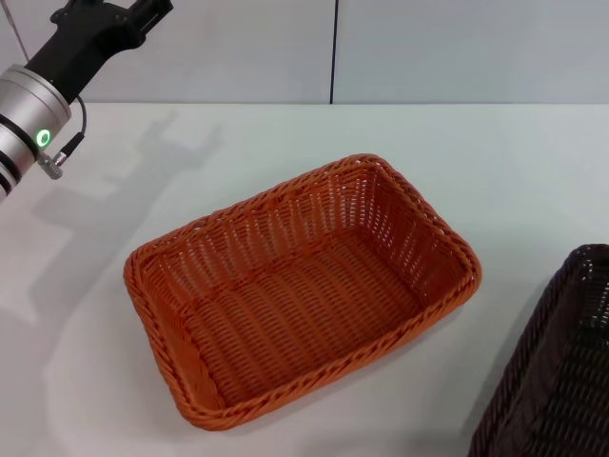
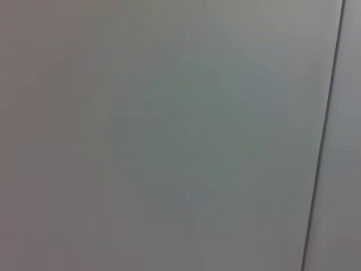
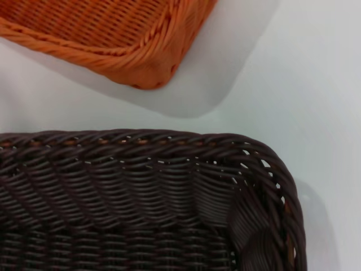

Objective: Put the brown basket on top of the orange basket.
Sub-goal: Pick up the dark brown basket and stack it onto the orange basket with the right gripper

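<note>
The orange basket (image 1: 303, 288) sits empty and upright in the middle of the white table, turned at an angle. One of its corners (image 3: 144, 62) shows in the right wrist view. The brown basket (image 1: 561, 371) stands on the table to its right, apart from it and cut off by the picture's edge. The right wrist view looks down from close by on the brown basket's rim and inner corner (image 3: 169, 186). My right gripper shows in no view. My left gripper (image 1: 112, 21) is raised at the far left, well away from both baskets.
A strip of bare white table (image 3: 265, 73) separates the two baskets. A pale wall with a dark vertical seam (image 1: 334, 52) rises behind the table. The left wrist view shows only that wall and seam (image 2: 324, 135).
</note>
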{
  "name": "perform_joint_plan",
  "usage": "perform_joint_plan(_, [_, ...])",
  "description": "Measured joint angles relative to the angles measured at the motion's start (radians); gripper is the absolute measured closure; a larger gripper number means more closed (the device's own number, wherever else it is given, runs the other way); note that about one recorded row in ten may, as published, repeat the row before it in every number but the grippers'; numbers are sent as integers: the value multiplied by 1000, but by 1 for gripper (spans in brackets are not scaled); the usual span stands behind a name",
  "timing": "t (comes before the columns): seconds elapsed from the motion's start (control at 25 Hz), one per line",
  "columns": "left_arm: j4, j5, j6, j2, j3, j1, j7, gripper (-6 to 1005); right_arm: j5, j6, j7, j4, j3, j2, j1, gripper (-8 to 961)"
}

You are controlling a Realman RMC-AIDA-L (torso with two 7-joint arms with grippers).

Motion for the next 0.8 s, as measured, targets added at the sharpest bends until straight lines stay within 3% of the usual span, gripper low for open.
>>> perform_joint_plan(0.2, [8,-1,-1,1,-3,0,13,153,23,-65,-23,-2,74,-9,-17,794])
perform_joint_plan(0.52, [24,-15,0,3,-15,-2,37,153,225,-206,-76,-23,119,-47,-76,801])
perform_joint_plan(0.8, [29,-16,-5,3,-23,-3,38,153,400,-254,-126,-13,123,-45,-119,808])
